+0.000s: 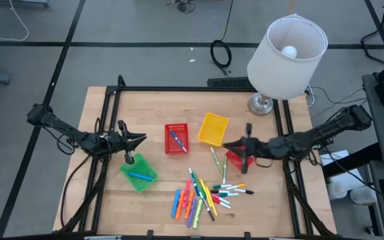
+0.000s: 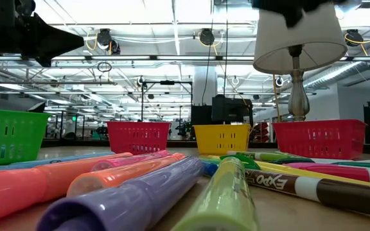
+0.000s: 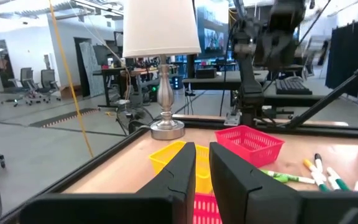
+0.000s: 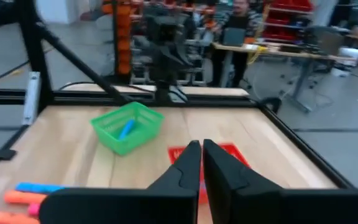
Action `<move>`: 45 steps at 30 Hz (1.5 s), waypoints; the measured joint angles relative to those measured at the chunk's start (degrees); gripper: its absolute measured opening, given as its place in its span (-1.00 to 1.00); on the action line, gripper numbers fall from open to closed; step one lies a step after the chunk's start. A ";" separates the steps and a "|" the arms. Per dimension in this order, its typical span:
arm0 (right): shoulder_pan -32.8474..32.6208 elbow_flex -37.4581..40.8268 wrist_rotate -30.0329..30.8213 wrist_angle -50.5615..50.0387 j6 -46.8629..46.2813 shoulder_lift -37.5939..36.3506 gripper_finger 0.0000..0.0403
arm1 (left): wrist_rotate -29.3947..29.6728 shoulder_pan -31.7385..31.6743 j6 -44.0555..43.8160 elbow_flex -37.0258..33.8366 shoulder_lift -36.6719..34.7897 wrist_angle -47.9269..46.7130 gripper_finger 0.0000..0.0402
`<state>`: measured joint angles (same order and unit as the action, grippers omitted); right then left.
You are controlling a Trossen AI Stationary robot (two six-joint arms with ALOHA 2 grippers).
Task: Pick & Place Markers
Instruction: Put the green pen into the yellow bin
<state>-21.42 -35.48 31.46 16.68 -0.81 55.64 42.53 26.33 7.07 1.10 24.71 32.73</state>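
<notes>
Several markers (image 1: pixel 202 193) in many colours lie flat in a loose pile on the wooden table near its front edge, filling the foreground of the low view (image 2: pixel 172 186). One blue marker (image 1: pixel 139 175) lies in the green basket (image 1: pixel 139 172), another (image 1: pixel 176 139) in the middle red basket (image 1: pixel 176 138). My left gripper (image 1: pixel 142 140) hovers level over the table's left part, above the green basket, its fingers (image 3: pixel 188 162) a narrow gap apart with nothing between. My right gripper (image 1: pixel 229 145) hangs level over the second red basket (image 1: pixel 235 160), shut and empty (image 4: pixel 201 149).
A yellow basket (image 1: pixel 213 129) stands right of the middle red one. A lamp with a white shade (image 1: pixel 285 57) stands at the table's far right corner. Black frame rails (image 1: pixel 112 100) run along the table's edges. A person (image 4: pixel 241 12) is in the room beyond the table.
</notes>
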 joint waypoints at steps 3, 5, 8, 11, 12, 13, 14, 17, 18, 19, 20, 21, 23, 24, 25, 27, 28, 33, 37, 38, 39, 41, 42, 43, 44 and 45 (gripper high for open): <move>-0.19 9.17 0.03 5.81 -1.15 -3.10 -0.99 | -0.01 0.00 -0.20 0.00 0.00 0.00 -0.72; -0.19 14.17 0.00 9.95 -1.68 -4.30 -0.99 | -0.01 0.00 -0.24 0.00 0.02 -0.02 -0.72; 0.05 20.43 -0.01 17.02 -0.09 -4.88 -0.99 | -0.01 0.00 0.21 0.00 0.02 0.00 -0.72; 1.43 23.68 -0.66 19.44 0.49 -5.41 -1.00 | -0.01 0.00 1.26 0.00 0.00 0.02 -0.72; 1.81 24.10 -1.46 19.73 0.33 -5.73 -0.99 | 0.01 0.00 1.90 0.00 0.02 0.00 -0.72; 2.12 24.28 -2.19 19.69 0.22 -5.77 -1.00 | 0.00 0.00 2.46 0.00 0.02 0.02 -0.72; 2.36 24.37 -3.23 19.39 0.39 -5.75 -1.00 | 0.01 0.00 2.87 0.00 0.01 0.04 -0.72; 2.83 24.41 -4.57 19.55 1.76 -5.73 -1.00 | 0.01 0.00 2.95 0.00 0.00 0.03 -0.72; 2.87 24.41 -4.62 19.74 1.99 -5.75 -0.99 | 0.01 0.00 2.95 0.00 0.02 0.04 -0.72; 2.98 24.41 -4.71 19.79 2.04 -5.75 -1.00 | 0.01 0.00 3.04 0.00 0.02 0.02 -0.72; 3.01 24.41 -4.73 19.75 2.11 -5.73 -1.00 | 0.01 0.00 3.12 0.00 0.02 0.02 -0.72; 3.01 24.41 -4.72 19.82 2.15 -5.73 -1.00 | 0.01 0.00 3.11 0.00 0.02 0.02 -0.72; 3.01 24.41 -4.72 20.09 2.15 -5.73 -0.99 | 0.01 0.00 3.06 0.00 0.02 0.02 -0.72; 3.01 24.41 -4.72 20.07 2.11 -5.73 -0.99 | 0.01 0.00 3.05 0.00 0.02 0.00 -0.72; 3.01 24.41 -4.72 20.15 2.02 -5.73 -0.99 | 0.01 0.00 2.95 0.00 0.02 -0.05 -0.72; 3.02 24.41 -4.73 21.07 1.99 -5.73 -1.00 | 0.01 0.00 2.95 0.00 0.01 -0.11 -0.72; 3.02 24.41 -4.75 21.43 1.98 -5.73 -1.00 | 0.01 0.00 2.95 0.00 0.02 -0.22 -0.72; 3.03 24.41 -8.31 22.01 1.83 -5.70 -0.99 | 0.01 0.00 2.93 0.00 0.02 -0.46 -0.72; 3.03 24.41 -10.88 22.59 -0.20 -4.86 -1.00 | 0.01 0.00 1.77 0.00 0.02 -0.37 -0.72; 3.03 24.41 -10.87 22.58 -0.43 -4.36 -1.00 | 0.01 0.00 1.77 0.00 0.02 -0.15 -0.72; 3.03 24.41 -10.75 22.50 -0.75 -3.77 -1.00 | 0.01 0.00 1.76 0.00 0.02 0.03 -0.72; 3.03 24.40 -10.80 22.68 -1.93 -2.35 -1.00 | -0.01 0.00 1.34 0.00 0.02 0.47 -0.72; 3.03 24.18 -10.86 22.91 -2.69 -1.55 -1.00 | 0.01 0.00 1.06 0.00 0.00 0.50 -0.72; 2.99 23.51 -11.13 22.93 -3.29 -0.66 -1.00 | 0.00 0.00 0.63 -0.01 0.02 0.60 -0.72; 2.96 22.62 -12.10 22.95 -3.70 0.23 -1.00 | 0.00 0.00 0.18 -0.01 0.02 0.78 -0.72; 2.96 21.68 -13.19 22.99 -4.02 1.25 -1.00 | 0.01 0.00 -0.20 -0.02 0.00 0.96 -0.72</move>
<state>-18.46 -13.80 18.27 39.67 -4.83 56.89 42.54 26.33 6.87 1.08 24.71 33.69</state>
